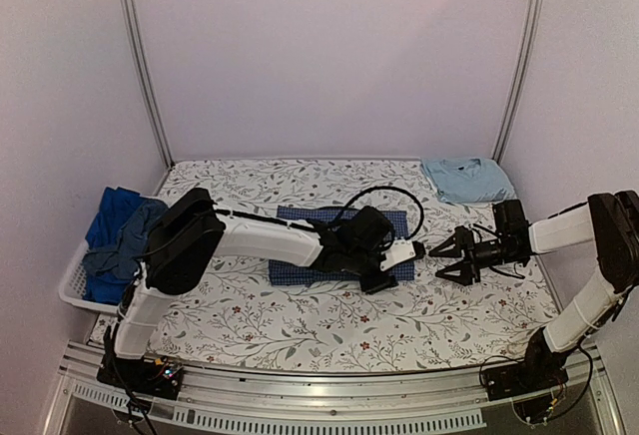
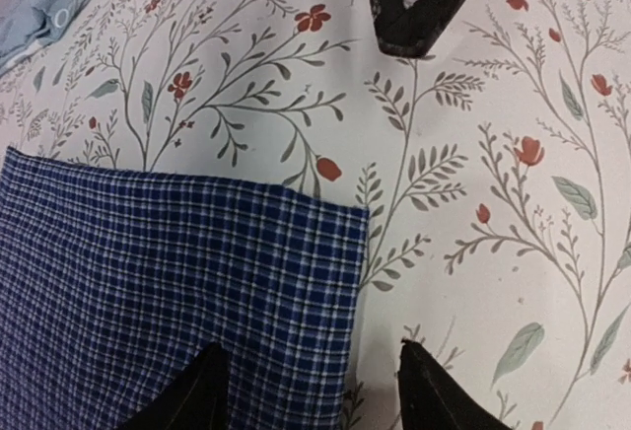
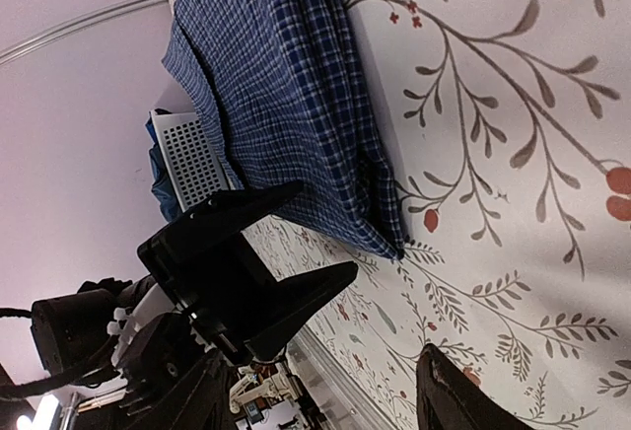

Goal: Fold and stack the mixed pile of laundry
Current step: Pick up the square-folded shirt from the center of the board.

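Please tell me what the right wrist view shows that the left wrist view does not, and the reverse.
Only right wrist: the white perforated plastic basket. Only left wrist: a corner of the plain light-blue shirt. Both: the folded dark blue small-check shirt, the flower-printed table cover, and the left gripper, open at the shirt's edge.

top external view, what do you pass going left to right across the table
white basket at the left edge, holding loose blue garments → folded dark blue checked shirt in the middle → right gripper, open, just past the shirt's right edge
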Controlling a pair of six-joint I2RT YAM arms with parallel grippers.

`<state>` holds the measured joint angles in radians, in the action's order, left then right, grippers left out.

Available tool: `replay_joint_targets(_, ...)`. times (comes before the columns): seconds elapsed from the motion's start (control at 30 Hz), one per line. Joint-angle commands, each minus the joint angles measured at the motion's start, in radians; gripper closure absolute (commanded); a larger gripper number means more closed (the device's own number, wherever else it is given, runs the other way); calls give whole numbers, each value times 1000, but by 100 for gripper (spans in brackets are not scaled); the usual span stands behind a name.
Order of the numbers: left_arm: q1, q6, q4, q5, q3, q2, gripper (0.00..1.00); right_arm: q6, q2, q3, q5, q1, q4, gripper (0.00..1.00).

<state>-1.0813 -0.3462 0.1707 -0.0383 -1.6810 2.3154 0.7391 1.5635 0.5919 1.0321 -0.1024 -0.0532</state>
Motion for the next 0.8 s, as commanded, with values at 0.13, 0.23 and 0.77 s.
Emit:
replay_joint_targets(0.13,-36,-57,15,17,-56,90,71,-24,-1,-31,-77,2,-39,36)
replay_joint_targets(0.23,-30,-17,27,-12,-71,76,99,-7,18,-34,-95,-3,5,34)
replay_joint_targets(0.77,-15,132,-17,-158,-32,-72,100,276,344,142,-49,-163,395,29)
